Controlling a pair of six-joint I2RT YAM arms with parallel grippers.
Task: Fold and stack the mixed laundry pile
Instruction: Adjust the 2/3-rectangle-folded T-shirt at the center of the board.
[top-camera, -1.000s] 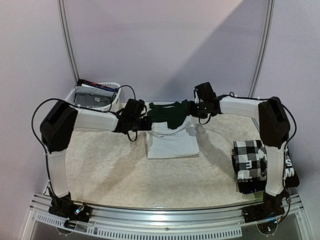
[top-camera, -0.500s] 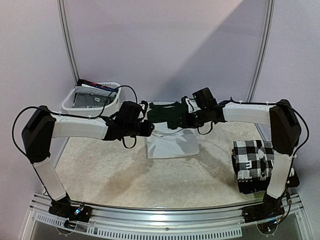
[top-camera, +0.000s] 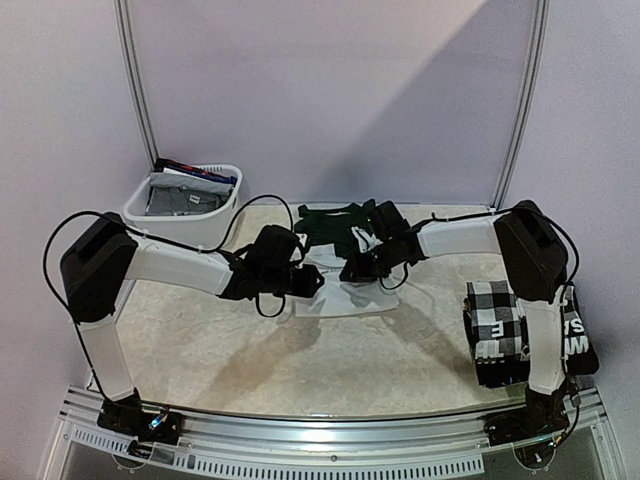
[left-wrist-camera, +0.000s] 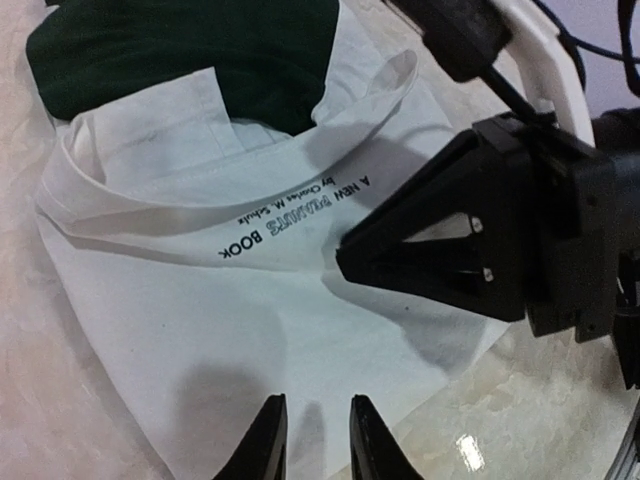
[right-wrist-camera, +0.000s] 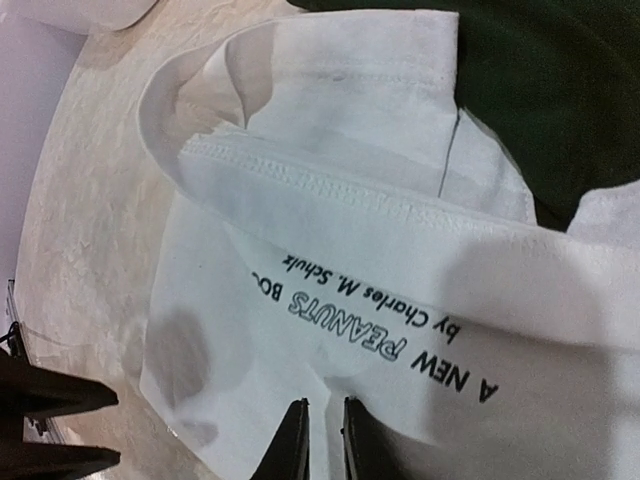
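Observation:
A white shirt (top-camera: 345, 298) with black print and a dark green part (top-camera: 325, 225) lies at mid-table, its far edge folded over. My left gripper (top-camera: 312, 281) sits at the shirt's left side. In the left wrist view its jaws (left-wrist-camera: 313, 440) stand close together above the white shirt (left-wrist-camera: 200, 320) with nothing between them. My right gripper (top-camera: 350, 272) faces it from the right. The right wrist view shows that gripper (right-wrist-camera: 322, 440) nearly shut, with the white shirt (right-wrist-camera: 330, 230) puckered between the tips. Checkered (top-camera: 498, 315) and black lettered (top-camera: 578, 335) pieces lie folded at the right.
A white plastic basket (top-camera: 140, 210) holding grey and blue garments (top-camera: 185, 198) stands at the back left. The folded stack lies close to the right arm's base. Metal frame posts rise behind the table, and a rail runs along its near edge.
Both grippers moved toward the near side over the white shirt, the right one also coming down, and both sets of jaws narrowed. The shirt's far edge now lies folded over.

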